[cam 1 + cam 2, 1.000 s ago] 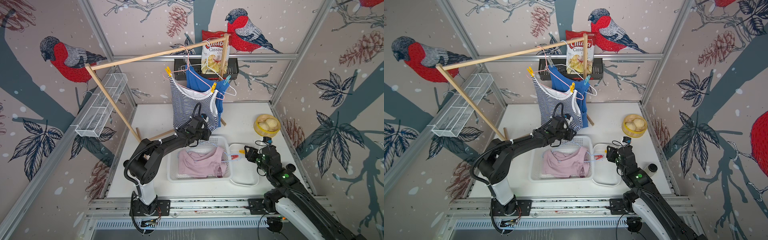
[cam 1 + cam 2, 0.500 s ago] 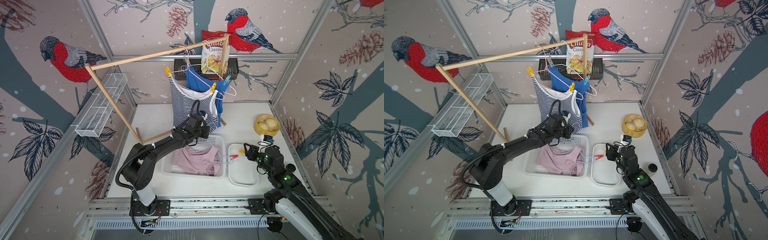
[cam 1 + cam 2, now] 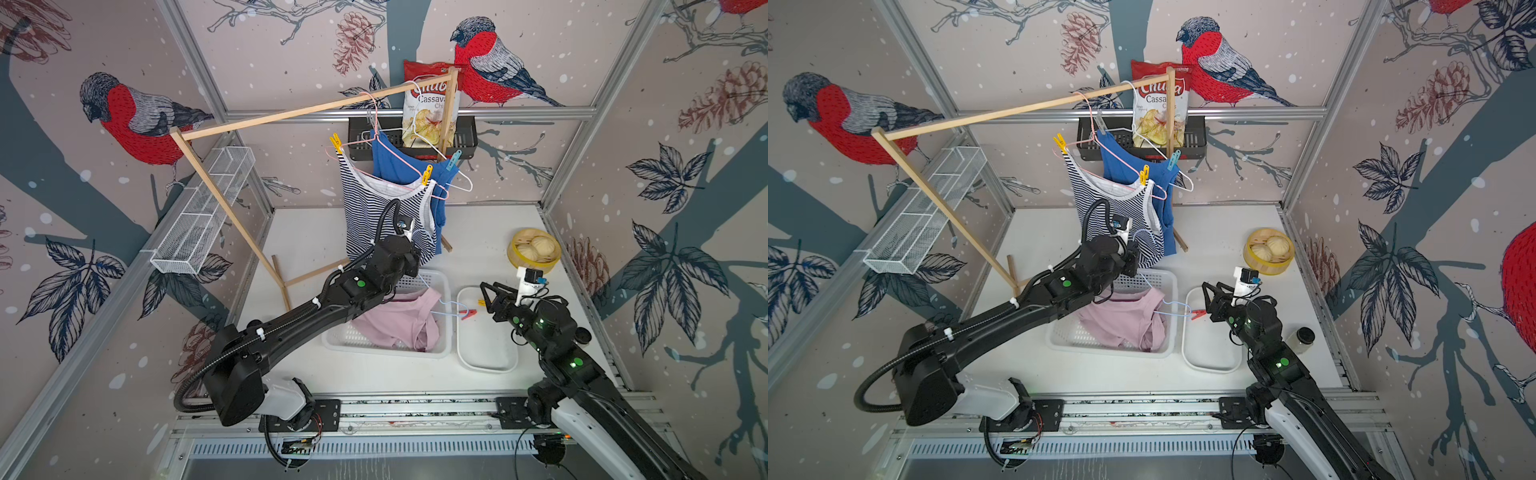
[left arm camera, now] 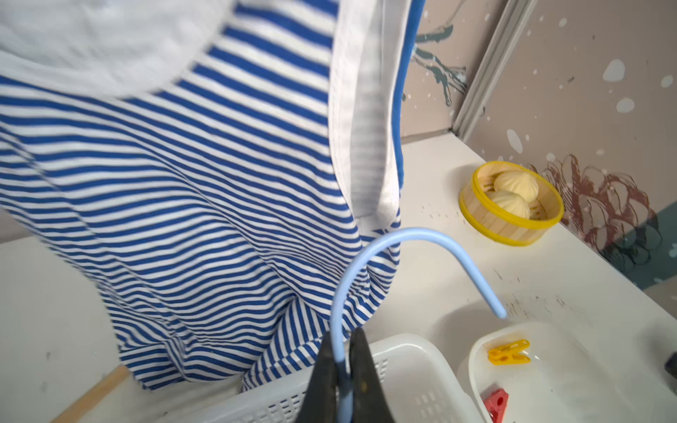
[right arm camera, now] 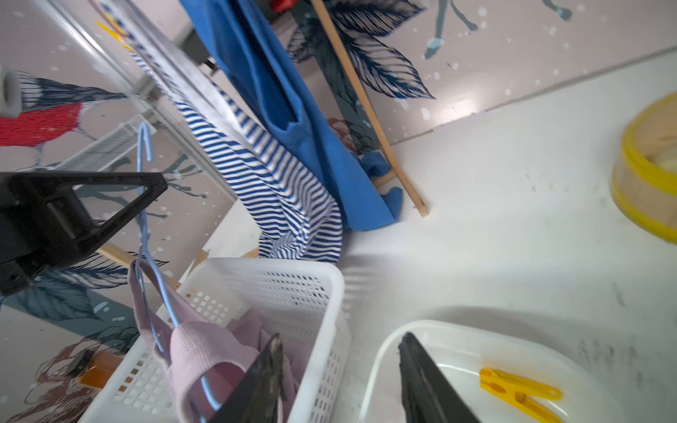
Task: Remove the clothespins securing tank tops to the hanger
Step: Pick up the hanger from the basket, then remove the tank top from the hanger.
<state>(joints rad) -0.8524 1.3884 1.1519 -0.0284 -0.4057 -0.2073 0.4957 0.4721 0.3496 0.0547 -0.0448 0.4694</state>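
Left end effector (image 4: 344,360) pinches the pale blue hanger (image 4: 414,232); right end effector (image 5: 340,338) stands spread; red clothespin (image 4: 496,403) is cropped by the frame edge.

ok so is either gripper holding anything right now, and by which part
The left gripper is shut on the light blue hanger, pinching its wire neck just below the hook. The right gripper is open and holds nothing.

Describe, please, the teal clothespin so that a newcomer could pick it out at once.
Look to the wooden clothes rack at the back, where a plain bright blue tank top hangs. The small teal plastic clothespin grips its strap beside the rack's upright post; the nearest pins, on the navy-and-white striped tank top, are yellow.
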